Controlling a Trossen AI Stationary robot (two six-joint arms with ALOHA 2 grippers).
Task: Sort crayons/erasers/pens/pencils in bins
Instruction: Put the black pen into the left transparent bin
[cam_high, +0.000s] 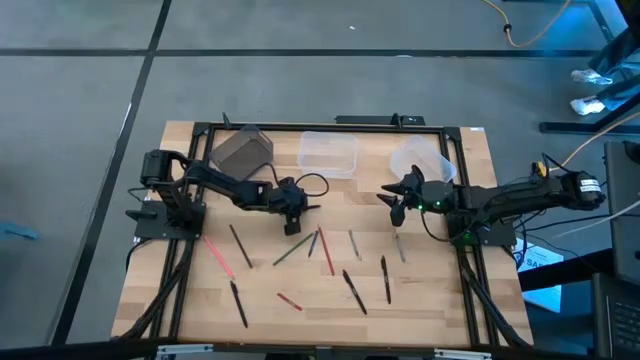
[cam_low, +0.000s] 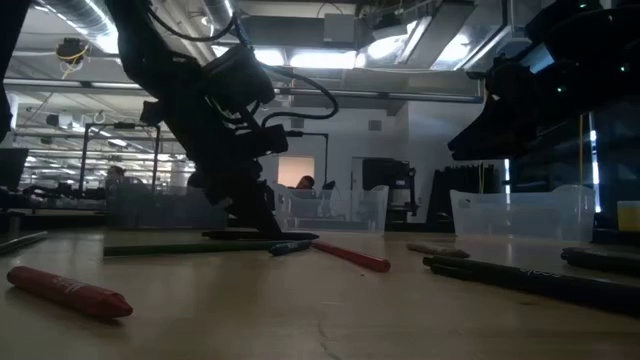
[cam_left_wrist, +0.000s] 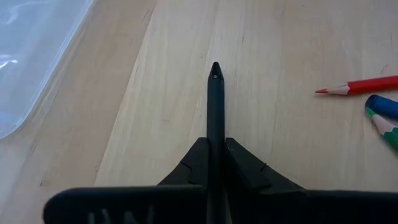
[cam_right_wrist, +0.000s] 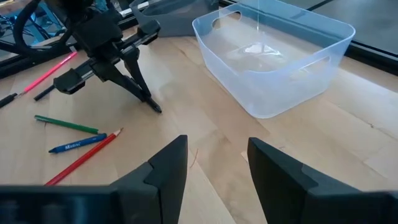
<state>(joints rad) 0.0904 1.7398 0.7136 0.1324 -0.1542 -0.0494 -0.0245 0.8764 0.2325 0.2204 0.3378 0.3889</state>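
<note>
Left wrist view shows the left claw (cam_left_wrist: 216, 163) pinching a black pen (cam_left_wrist: 215, 106) between its two dark fingers, the pen's tip pointing forward over the bare wooden tabletop (cam_left_wrist: 273, 50). Well off to the right of that tip lie the sharpened ends of a red pencil (cam_left_wrist: 360, 86) and a green pencil (cam_left_wrist: 385, 126), and the blunt end of a blue crayon. From above, this claw sits near the middle of the tabletop, with the grey box (cam_high: 242, 150) and the clear squarish tub (cam_high: 327, 153) behind it. Most other sticks lie scattered across the front half of the tabletop, among them a pink one (cam_high: 217, 254) and a short red crayon (cam_high: 289, 299). Over on the right, the right claw (cam_right_wrist: 214, 167) hovers with its fingers spread and nothing between them, near the clear rounded tub (cam_high: 420, 160).
</note>
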